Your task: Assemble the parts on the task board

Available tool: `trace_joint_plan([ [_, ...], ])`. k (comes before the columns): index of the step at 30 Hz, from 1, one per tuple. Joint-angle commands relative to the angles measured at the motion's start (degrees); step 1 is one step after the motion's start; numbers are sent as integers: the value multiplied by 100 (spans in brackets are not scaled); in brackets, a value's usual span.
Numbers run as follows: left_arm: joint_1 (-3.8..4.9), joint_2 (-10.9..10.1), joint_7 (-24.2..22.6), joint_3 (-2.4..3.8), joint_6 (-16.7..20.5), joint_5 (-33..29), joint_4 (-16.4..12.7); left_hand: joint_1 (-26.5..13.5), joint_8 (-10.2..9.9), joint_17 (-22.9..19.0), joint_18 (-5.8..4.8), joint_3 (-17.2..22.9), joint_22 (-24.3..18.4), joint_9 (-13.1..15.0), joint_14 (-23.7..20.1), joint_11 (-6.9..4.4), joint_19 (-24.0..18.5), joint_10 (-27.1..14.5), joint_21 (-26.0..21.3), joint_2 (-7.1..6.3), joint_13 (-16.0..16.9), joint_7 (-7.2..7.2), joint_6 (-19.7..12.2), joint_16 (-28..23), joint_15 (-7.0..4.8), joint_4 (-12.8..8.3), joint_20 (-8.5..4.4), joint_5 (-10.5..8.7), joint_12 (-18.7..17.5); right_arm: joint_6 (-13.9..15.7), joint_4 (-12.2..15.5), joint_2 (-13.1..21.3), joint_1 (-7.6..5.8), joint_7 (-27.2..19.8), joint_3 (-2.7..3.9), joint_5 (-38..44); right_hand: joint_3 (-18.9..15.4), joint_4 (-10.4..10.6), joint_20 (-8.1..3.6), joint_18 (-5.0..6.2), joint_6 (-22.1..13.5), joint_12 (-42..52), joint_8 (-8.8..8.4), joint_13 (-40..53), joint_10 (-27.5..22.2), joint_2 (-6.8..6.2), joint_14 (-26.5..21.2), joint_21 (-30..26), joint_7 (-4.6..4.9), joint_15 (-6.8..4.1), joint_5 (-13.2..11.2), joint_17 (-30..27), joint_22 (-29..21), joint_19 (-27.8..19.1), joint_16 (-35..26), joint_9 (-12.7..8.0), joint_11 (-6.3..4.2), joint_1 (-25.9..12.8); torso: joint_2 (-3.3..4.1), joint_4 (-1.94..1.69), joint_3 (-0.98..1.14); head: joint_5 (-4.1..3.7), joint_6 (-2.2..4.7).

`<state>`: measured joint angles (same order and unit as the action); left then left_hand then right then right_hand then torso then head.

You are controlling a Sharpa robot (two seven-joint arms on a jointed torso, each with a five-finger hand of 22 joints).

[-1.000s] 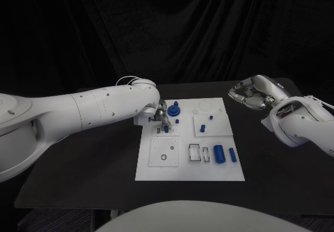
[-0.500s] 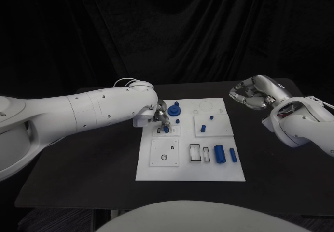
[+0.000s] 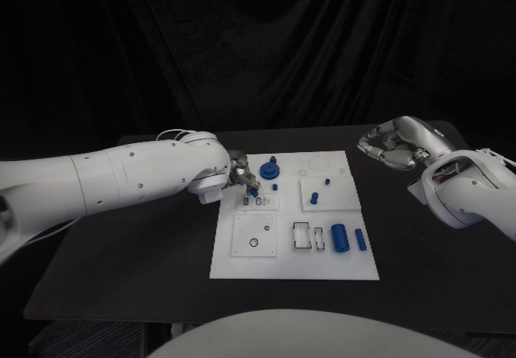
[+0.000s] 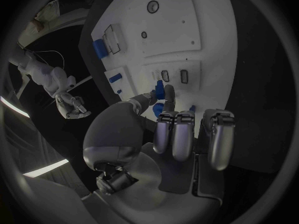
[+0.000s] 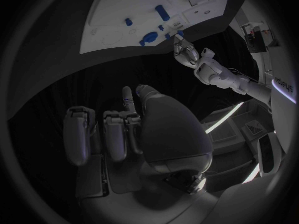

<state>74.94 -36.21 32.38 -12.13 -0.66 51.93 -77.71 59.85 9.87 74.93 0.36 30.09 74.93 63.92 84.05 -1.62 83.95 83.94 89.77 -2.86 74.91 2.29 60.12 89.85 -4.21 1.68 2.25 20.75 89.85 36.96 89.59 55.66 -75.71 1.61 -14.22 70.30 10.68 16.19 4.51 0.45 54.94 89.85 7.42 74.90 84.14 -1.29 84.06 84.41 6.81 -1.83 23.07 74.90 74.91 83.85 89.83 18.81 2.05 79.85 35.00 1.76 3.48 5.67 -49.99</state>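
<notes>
The white task board [image 3: 243, 262] lies in the middle of the table. My left hand [image 3: 241, 177] hovers over the board's far left part and pinches a small blue peg [image 3: 253, 192] between thumb and a finger. In the left wrist view the peg [image 4: 159, 89] stands just above a small plate with two slots [image 4: 175, 76]. My right hand [image 3: 391, 146] hangs off the board's far right corner, fingers curled in, holding nothing. A blue gear-like part [image 3: 268, 171], a blue peg [image 3: 313, 198] and two blue cylinders [image 3: 338, 237] sit on the board.
The board [image 5: 118, 7] also appears in the right wrist view, with my left hand [image 5: 186, 50] at its edge. Black table [image 3: 140, 246] surrounds the board on all sides. A dark curtain closes the back.
My left arm has swung leftward and the hand with the blue peg has shifted slightly toward the board's far edge. The right hand has hardly moved.
</notes>
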Motion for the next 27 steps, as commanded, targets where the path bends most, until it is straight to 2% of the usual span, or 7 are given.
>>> trace_joint_plan([
  [1, -63, -258, -359, 3, 1250, 340, -377, -84, 29, 1507, -16, 235, 1480, 15, 595, -40, 556, 606, -39, 8, 1509, -33, 14, 15, -39, -159, -30, -143, 15, 73, 4, 14, 9, 59, 4, 16, 32, -3, 43, 114, 44, 15, -18, 1510, 586, -30, 594, -20, -9, 45, 24, 1510, 1300, 264, 17, -7, 28, 8, 5, -8, 0, 10, -1],
  [5, -160, -557, -492, 2, 1873, 783, -764, -82, 21, 1507, -14, 240, 1478, 14, 595, -42, 553, 606, -43, -13, 1509, -37, 1, 15, -40, -167, -32, -120, 15, 88, -15, 18, 10, 37, 4, 16, 29, -2, 43, 113, 47, 15, -18, 1510, 586, -42, 594, -17, -9, 46, 31, 1510, 1301, 265, 17, -7, 29, 7, 4, -1, 0, 67, -1],
  [11, -467, -839, -740, 2, 2868, 1436, -1133, -146, 12, 1507, -24, 203, 1490, 1, 595, -45, 575, 606, -15, -66, 1509, -39, 27, 15, -45, -96, -36, -148, 15, 107, -45, 18, 13, 16, 3, 16, 31, -1, 43, 113, 52, 15, -19, 1510, 586, -52, 594, -18, -9, 46, 49, 1510, 1301, 265, 17, -7, 29, 10, -5, -10, 1, 104, -1],
  [15, -727, -851, -898, 1, 3417, 1602, -1169, -105, 12, 1507, -25, 218, 1492, -6, 595, -61, 579, 606, -10, -94, 1509, -60, 54, 15, -56, -107, -44, -96, 15, 132, -36, 49, 16, 0, 3, 16, 33, -3, 43, 113, 56, 15, -19, 1510, 586, -60, 594, -18, -10, 46, 66, 1510, 1301, 265, 17, -8, 28, 15, -10, 0, 4, 107, -1],
  [19, -949, -809, -1007, 1, 3748, 1668, -1137, -89, 15, 1507, -28, 228, 1496, -9, 595, -69, 586, 606, -2, -103, 1509, -67, 80, 15, -63, -96, -50, -100, 15, 146, -32, 71, 18, 3, 3, 16, 35, -4, 43, 112, 57, 15, -20, 1510, 586, -63, 594, -15, -11, 46, 71, 1510, 1302, 267, 17, -8, 28, 18, -34, -23, 19, 51, -1],
  [22, -1060, -756, -1037, 1, 3839, 1690, -1092, -89, 15, 1507, -32, 230, 1501, -12, 595, -72, 595, 606, 10, -109, 1509, -69, 91, 15, -67, -84, -53, -101, 15, 157, -24, 85, 19, 3, 3, 16, 37, -7, 43, 112, 59, 15, -20, 1510, 586, -68, 594, -13, -11, 45, 79, 1510, 1303, 268, 17, -8, 27, 24, -47, -41, 28, 19, -1],
  [27, -1170, -647, -1055, 2, 3883, 1704, -1002, -97, 10, 1507, -34, 230, 1504, -22, 595, -77, 599, 606, 16, -114, 1509, -71, 112, 15, -74, -39, -60, -109, 15, 169, -22, 92, 20, 4, 3, 16, 38, -10, 43, 111, 61, 15, -20, 1510, 586, -71, 594, -10, -12, 45, 85, 1510, 1304, 270, 17, -7, 26, 28, -85, -60, 37, -13, -1],
])
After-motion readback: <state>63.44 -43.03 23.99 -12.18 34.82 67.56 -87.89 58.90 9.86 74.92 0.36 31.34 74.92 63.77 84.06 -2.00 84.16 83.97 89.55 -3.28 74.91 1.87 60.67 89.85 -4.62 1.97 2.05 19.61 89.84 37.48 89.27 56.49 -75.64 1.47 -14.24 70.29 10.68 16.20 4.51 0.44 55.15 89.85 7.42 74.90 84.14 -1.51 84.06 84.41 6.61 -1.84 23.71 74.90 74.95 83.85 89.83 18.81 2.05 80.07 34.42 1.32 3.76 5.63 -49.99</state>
